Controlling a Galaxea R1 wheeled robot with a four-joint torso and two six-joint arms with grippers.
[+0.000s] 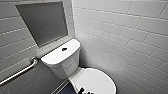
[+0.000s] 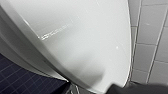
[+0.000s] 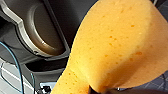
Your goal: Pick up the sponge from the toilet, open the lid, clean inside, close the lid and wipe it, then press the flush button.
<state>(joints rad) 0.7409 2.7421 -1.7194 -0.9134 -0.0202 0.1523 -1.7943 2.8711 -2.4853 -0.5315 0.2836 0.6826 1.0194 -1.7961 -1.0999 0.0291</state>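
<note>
While the lid (image 1: 96,81) lies shut on the toilet (image 1: 65,63), the right gripper (image 3: 100,89) is clamped on the sponge (image 3: 117,47), an orange, pitted piece that narrows where the dark tip pinches it. The sponge hangs clear of the toilet, close to the right wrist camera. Behind it stands the robot's own dark housing (image 3: 42,32) with a round recess, and a thin blue cable (image 3: 17,67) curves past.

Seen from the head camera, the white toilet sits in a corner of pale tiled wall (image 1: 130,37). Its tank (image 1: 61,53) backs onto the left-hand wall, under a recessed grey panel (image 1: 42,22). The flush button (image 1: 64,49), small, round and dark, sits in the middle of the flat tank top. A metal grab bar (image 1: 21,72) runs along the wall just beside the tank. A strip of dark floor (image 1: 65,90) shows beside the base of the toilet, and a dark piece of the robot touches the picture's lower edge at the near rim of the lid.

From the left wrist the glossy lid shows close up, with a faint streak of reflected light on it. Dark blue floor tiles lie on one side and pale wall tiles on the other. A dark edge of the left gripper (image 2: 133,89) shows near the lid's rim; the gripper is wide open.
</note>
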